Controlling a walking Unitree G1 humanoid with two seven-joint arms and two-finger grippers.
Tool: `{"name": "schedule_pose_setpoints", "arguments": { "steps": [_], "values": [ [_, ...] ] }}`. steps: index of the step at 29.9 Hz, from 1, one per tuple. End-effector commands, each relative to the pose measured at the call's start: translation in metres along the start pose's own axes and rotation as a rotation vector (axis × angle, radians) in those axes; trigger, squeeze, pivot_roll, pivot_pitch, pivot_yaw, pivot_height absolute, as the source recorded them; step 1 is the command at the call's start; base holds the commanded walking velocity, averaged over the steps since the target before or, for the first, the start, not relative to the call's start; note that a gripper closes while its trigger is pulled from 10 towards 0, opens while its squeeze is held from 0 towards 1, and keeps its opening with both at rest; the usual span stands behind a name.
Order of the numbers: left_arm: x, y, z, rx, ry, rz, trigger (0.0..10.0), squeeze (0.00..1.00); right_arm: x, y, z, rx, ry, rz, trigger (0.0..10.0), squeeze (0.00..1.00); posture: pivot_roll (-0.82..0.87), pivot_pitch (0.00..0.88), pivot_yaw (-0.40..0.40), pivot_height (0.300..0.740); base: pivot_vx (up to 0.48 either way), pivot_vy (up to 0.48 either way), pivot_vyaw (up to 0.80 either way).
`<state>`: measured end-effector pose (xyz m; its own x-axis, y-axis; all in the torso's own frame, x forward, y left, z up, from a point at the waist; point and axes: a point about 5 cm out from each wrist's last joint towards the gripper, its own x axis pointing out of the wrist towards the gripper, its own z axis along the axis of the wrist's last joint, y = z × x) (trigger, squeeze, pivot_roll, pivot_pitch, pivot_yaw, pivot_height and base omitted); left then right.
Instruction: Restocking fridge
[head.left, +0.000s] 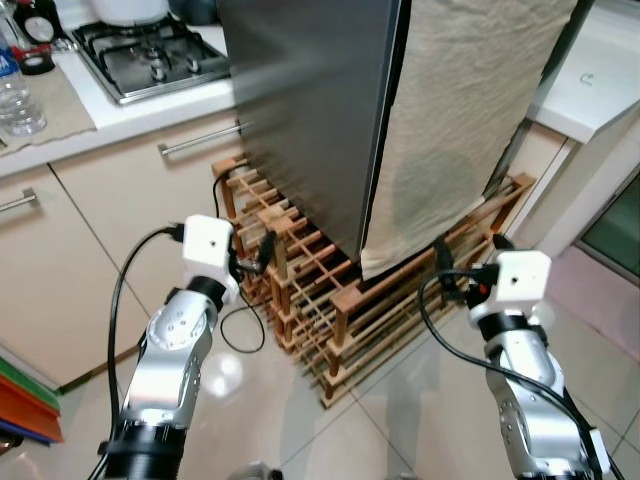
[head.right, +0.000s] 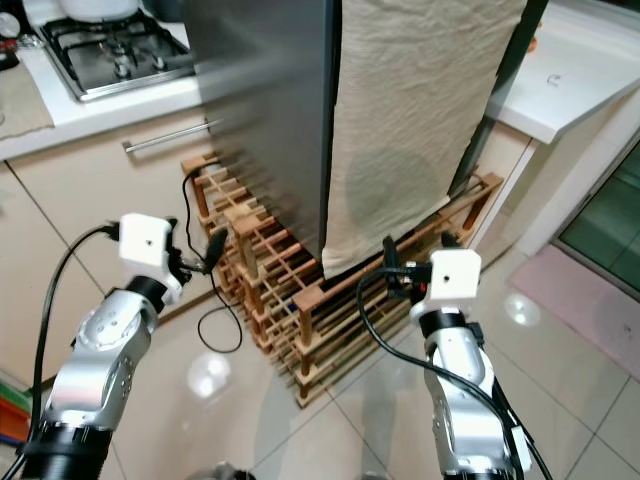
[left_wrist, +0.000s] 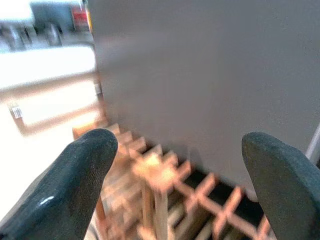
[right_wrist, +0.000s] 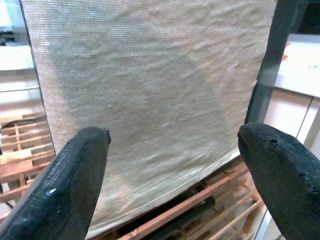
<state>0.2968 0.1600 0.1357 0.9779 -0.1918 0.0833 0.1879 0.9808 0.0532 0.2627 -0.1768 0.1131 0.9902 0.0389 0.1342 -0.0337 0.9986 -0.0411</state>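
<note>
I'm at the approach step: the grey fridge (head.left: 300, 110), draped with a beige cloth (head.left: 470, 120), stands on a wooden rack (head.left: 330, 300). Left gripper (head.left: 262, 252) and right gripper (head.left: 442, 262) hover before it, jaws spread, empty. Next I must find its door edge.

Grey fridge (head.left: 310, 110) (beige cloth (head.left: 465, 120) draped) on wooden rack (head.left: 330, 300), stove (head.left: 150, 55) behind

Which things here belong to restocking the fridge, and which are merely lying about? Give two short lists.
Belongs to the job:
grey fridge
left gripper, open, facing the fridge side
right gripper, open, facing the cloth

Just lying about:
beige cloth hanging on the fridge front
wooden wine rack under the fridge
gas hob
plastic water bottle
</note>
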Motion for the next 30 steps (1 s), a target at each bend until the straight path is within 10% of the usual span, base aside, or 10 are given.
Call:
{"name": "schedule_pose_setpoints", "arguments": {
  "steps": [1,30],
  "values": [
    [0.002,-0.002,0.006,-0.007,-0.031,0.008,10.0,0.0,-0.001,-0.004,0.0,-0.009,0.009,-0.021,10.0,0.0,-0.08,0.0,0.02,0.73,0.0,0.0,0.0],
    [0.049,-0.079,0.035,-0.166,0.0,-0.391,10.0,0.0,-0.003,-0.005,-0.017,-0.039,0.096,-0.006,10.0,0.0,-0.1,0.0,0.003,0.73,0.0,0.0,0.0]
  ]
}}
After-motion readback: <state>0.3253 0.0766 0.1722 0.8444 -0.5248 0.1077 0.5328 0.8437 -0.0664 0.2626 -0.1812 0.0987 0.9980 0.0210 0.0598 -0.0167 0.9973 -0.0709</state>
